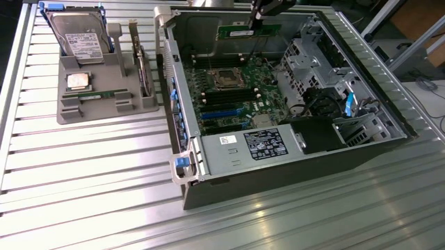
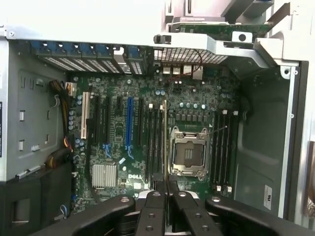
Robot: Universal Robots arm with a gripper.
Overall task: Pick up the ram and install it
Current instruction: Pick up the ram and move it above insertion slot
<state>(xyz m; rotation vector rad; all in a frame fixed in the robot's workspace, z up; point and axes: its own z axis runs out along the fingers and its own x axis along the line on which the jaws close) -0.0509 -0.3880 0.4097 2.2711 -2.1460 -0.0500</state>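
The ram [image 1: 248,31], a thin green stick with a white label, hangs lengthwise over the far end of the open computer case [image 1: 389,112]. My gripper [image 1: 257,20] is shut on its upper edge. In the wrist view the ram [image 2: 164,142] appears edge-on as a thin line running out from between my fingers [image 2: 155,209]. There it lines up over the black memory slots [image 2: 153,142] beside the empty processor socket [image 2: 188,153]. The stick is well above the motherboard [image 1: 230,104] and touches nothing.
A grey holder [image 1: 70,112] on the exterior view's left carries a hard drive [image 1: 78,34], a square silver processor chip [image 1: 77,80] and an upright card [image 1: 141,70]. Inside the case sit a power supply [image 1: 257,146], drive cages [image 1: 306,57] and cables [image 1: 320,104]. More memory slots [image 2: 224,147] lie beyond the socket.
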